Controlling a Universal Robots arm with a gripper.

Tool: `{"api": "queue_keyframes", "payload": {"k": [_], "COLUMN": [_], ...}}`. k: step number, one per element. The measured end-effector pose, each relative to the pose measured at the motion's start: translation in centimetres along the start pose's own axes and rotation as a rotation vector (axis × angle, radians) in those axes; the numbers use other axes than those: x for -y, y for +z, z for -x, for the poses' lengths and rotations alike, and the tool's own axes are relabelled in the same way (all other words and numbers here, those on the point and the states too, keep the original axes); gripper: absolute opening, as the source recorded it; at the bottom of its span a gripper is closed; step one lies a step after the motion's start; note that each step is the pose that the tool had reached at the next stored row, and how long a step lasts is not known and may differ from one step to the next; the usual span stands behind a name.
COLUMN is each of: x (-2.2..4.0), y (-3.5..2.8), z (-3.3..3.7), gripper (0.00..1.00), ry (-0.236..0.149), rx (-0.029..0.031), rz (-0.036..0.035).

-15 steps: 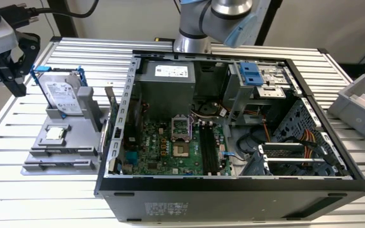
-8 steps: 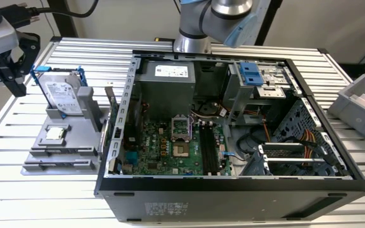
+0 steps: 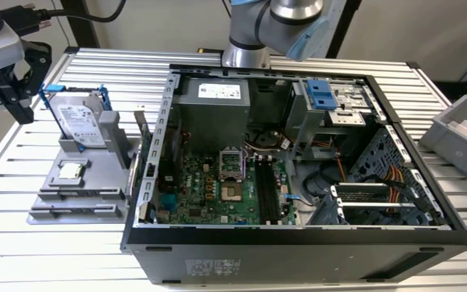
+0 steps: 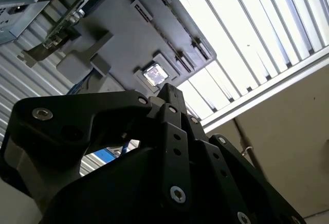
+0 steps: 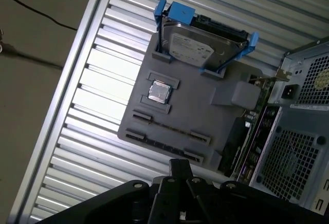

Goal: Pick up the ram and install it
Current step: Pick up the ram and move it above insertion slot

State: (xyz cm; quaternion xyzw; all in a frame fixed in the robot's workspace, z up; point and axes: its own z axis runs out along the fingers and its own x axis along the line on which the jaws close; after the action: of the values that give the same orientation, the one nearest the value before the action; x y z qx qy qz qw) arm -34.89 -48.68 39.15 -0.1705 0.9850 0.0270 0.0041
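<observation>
First wrist view, holder (image 5: 205, 112) w/ hard drive (image 5: 191, 47), CPU chip (image 5: 159, 92), end effector (image 5: 180, 166) near

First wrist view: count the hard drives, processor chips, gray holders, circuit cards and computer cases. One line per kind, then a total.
hard drive: 1
processor chip: 1
gray holder: 1
circuit card: 1
computer case: 1
Total: 5

One computer case (image 3: 298, 255), one hard drive (image 3: 83, 121), one processor chip (image 3: 71, 171), one grey holder (image 3: 92, 185)
</observation>
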Motion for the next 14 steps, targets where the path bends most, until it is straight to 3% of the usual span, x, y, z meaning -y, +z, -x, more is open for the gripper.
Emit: {"api": "queue_keyframes", "payload": {"k": [7,14], "x": [0.00,0.00], "y": [0.00,0.00], "z": [0.00,0.00], "gripper": [0.00,0.00], "ry": [-0.017,-0.073], "rx": [-0.0009,-0.0038], "rz": [0.0003,0.0013]}}
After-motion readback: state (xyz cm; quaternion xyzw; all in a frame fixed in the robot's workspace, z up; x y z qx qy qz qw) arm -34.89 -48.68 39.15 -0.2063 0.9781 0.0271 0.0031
